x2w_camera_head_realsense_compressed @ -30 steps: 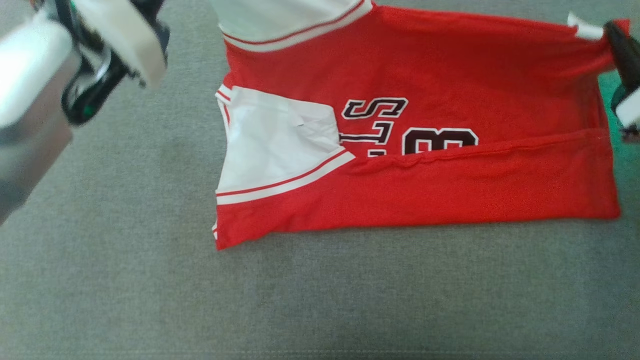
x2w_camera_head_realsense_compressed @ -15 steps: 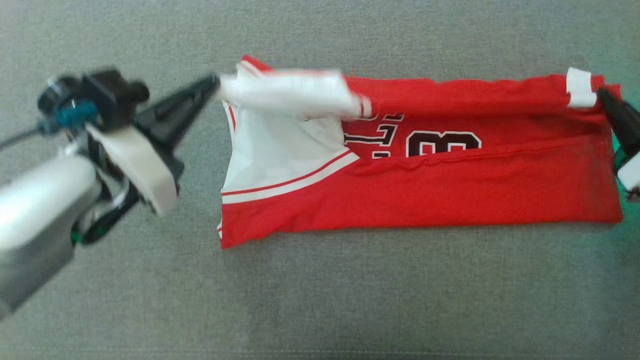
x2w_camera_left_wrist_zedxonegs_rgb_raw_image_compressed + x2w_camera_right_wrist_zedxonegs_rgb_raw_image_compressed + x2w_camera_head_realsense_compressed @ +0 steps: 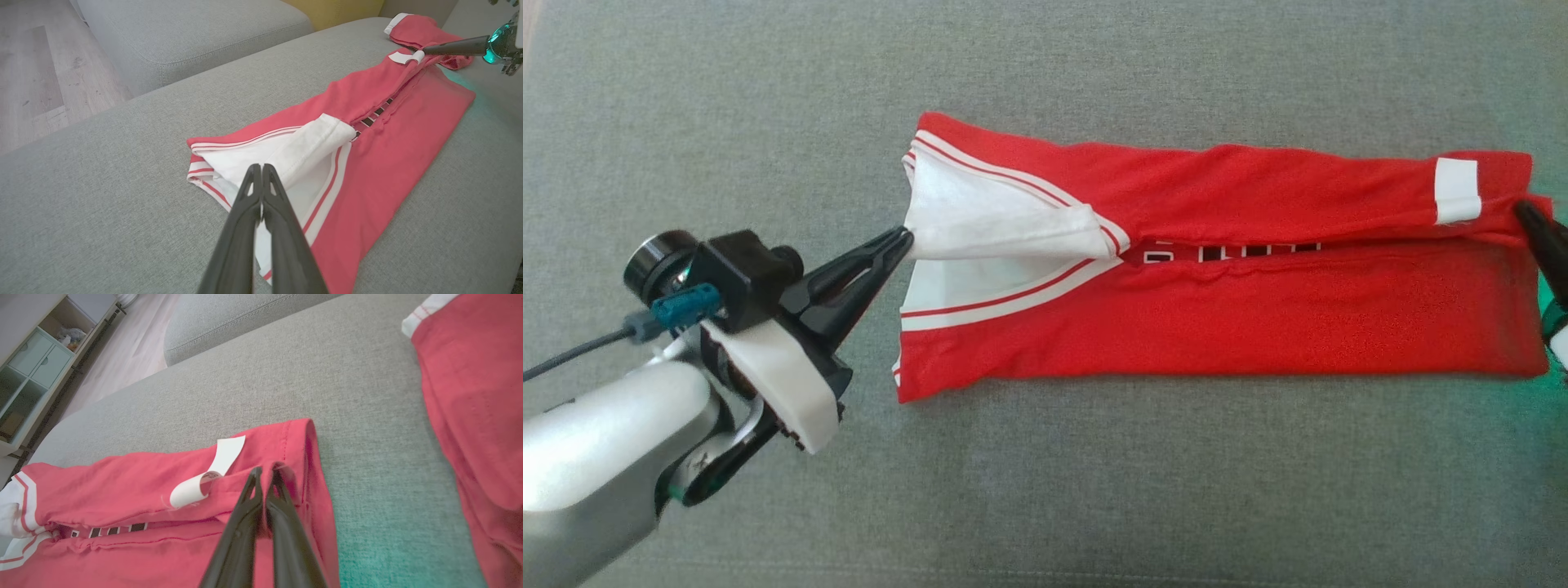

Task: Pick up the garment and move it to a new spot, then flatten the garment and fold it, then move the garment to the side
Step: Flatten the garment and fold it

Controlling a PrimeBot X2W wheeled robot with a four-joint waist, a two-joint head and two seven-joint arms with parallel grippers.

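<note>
"Since half a second ago the far flap has dropped lower, hasn't it?"

"It has. The '8' on the garment (image 3: pixel 1217 327) was plain then, and now just a thin strip of dark lettering shows between the two flaps."

"And the grippers?"

"Nearest, the left gripper (image 3: pixel 903 238) is pinched tight on the white shoulder panel (image 3: pixel 980 224) at the garment's left end. Next lies the near flap, flat on the grey cushion (image 3: pixel 1094 490), then the far flap meeting it. At the right end the right gripper (image 3: pixel 1521 208) is closed on the red hem corner, just beside a white tag (image 3: pixel 1456 189)."

"Anything farther off?"

"Another red cloth (image 3: pixel 470 396) on the same cushion, apart from the garment — then a second grey cushion (image 3: pixel 184 32) and wooden floor (image 3: pixel 32 81)."
</note>
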